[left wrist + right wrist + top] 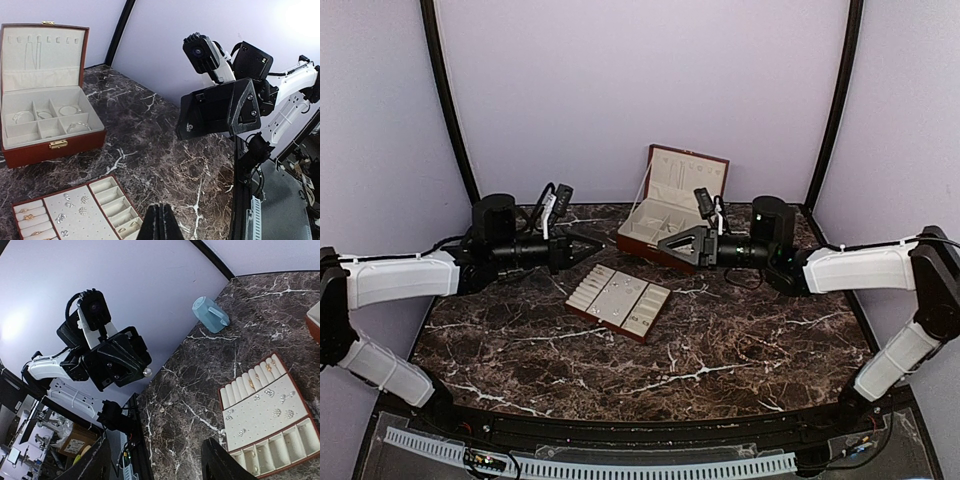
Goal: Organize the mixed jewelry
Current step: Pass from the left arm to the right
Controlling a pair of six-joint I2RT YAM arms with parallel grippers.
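The mixed jewelry lies partly loose on the marble. A thin chain (194, 179) rests in a loop near the table's right side, and a tiny metal piece (161, 410) lies by the left edge. My left gripper (598, 247) (160, 220) hovers above the table left of the tray, shut, with a small white pearl (147, 372) at its tip. My right gripper (663, 243) (157, 450) hangs open opposite it, in front of the box, nothing between its fingers.
A cream-lined tray (618, 300) (92, 225) (260, 415) holds rings and studs at the table's middle. Behind it stands an open red-brown box (685, 172) (50, 150) with bracelets (70, 110). A blue cup (210, 314) stands upright by the back wall.
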